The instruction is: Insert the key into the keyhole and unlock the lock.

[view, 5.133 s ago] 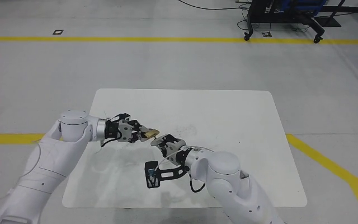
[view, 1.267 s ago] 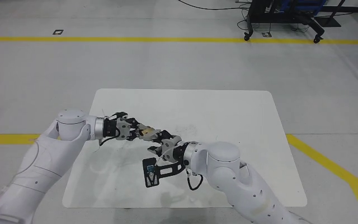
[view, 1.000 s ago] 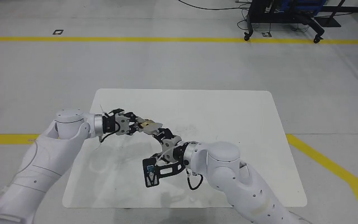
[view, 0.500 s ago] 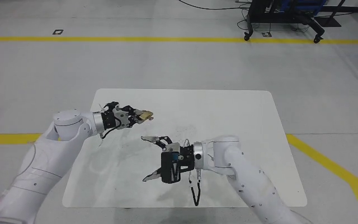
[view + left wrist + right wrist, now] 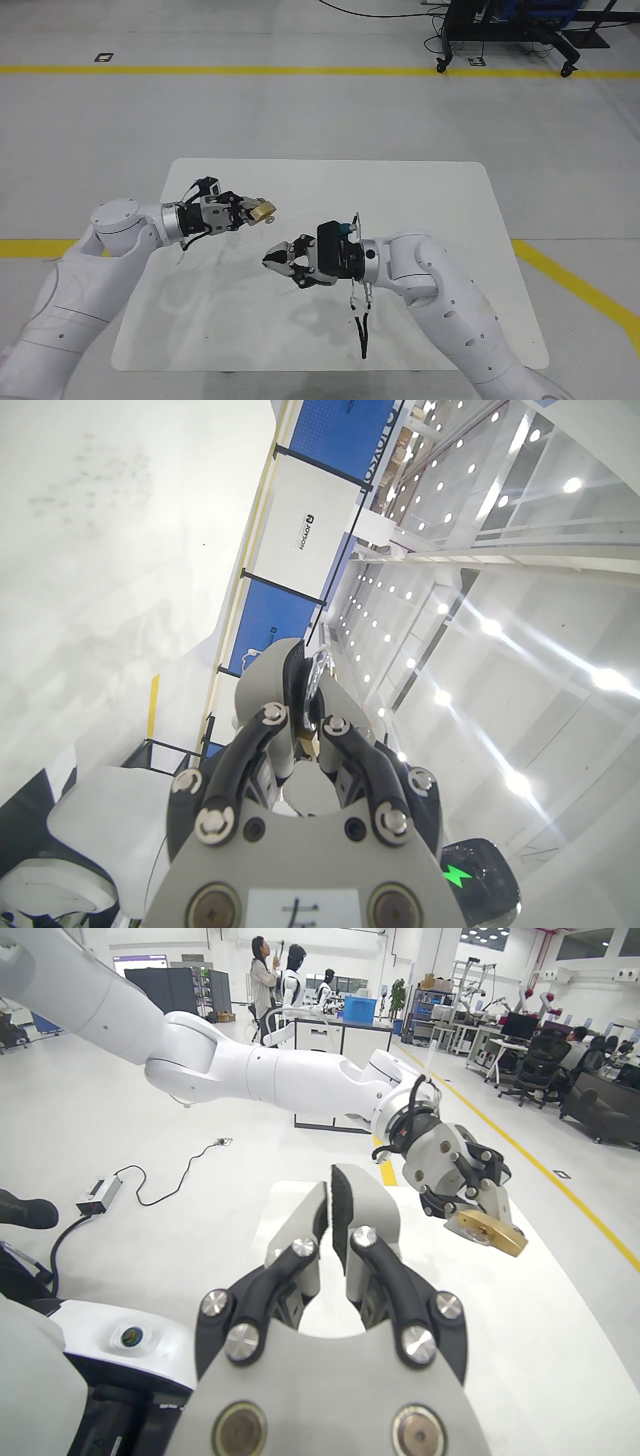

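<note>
Both arms meet in the air above the white rectangular desk [image 5: 430, 200], probably so each wrist can turn freely round the lock. The left end effector [image 5: 309, 672] is clamped on the small brass-coloured metal padlock [image 5: 496, 1234]. It holds the padlock lifted over the desk's left half, with the brass body jutting out past the fingertips. I judge that this grip leaves the free end exposed toward the other arm, so a key can come at it without fouling the fingers. The right end effector [image 5: 331, 1190] hangs near, apart from the padlock and pointed roughly toward it. Its fingers are slightly apart, with nothing to be seen between the pads. A silvery round piece sticks out past the padlock's edge. Whether it is part of the lock or a key's head is too small to tell, so I cannot judge how far the unlocking stands.
</note>
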`<state>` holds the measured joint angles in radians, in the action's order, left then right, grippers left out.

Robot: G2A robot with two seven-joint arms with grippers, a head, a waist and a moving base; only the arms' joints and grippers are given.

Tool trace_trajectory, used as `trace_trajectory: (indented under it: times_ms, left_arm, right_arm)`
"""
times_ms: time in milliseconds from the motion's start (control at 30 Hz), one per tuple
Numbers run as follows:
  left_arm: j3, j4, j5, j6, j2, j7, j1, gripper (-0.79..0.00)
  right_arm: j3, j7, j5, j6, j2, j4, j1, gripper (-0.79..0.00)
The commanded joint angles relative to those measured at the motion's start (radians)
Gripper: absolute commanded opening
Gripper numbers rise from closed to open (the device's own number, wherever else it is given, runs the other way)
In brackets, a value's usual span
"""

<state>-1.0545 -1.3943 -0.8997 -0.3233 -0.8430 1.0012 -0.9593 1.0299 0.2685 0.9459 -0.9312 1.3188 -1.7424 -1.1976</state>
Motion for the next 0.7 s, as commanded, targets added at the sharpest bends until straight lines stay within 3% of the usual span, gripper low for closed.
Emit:
trace_trajectory:
  times_ms: [0,167,667]
  left_arm:
    - [-0.009,-0.008,0.007,0.033,0.0,0.0,-0.011,-0.785]
    - [-0.018,-0.021,0.04,0.036,0.001,0.017,-0.024,-0.785]
    - [-0.04,-0.03,0.066,0.04,-0.005,0.044,-0.04,-0.785]
  right_arm:
    - [0.006,0.012,-0.006,0.032,-0.002,0.005,0.006,-0.785]
    - [0.001,0.046,0.057,0.142,-0.001,0.022,0.034,-0.785]
    - [-0.037,0.067,0.043,0.241,0.005,0.08,0.094,-0.785]
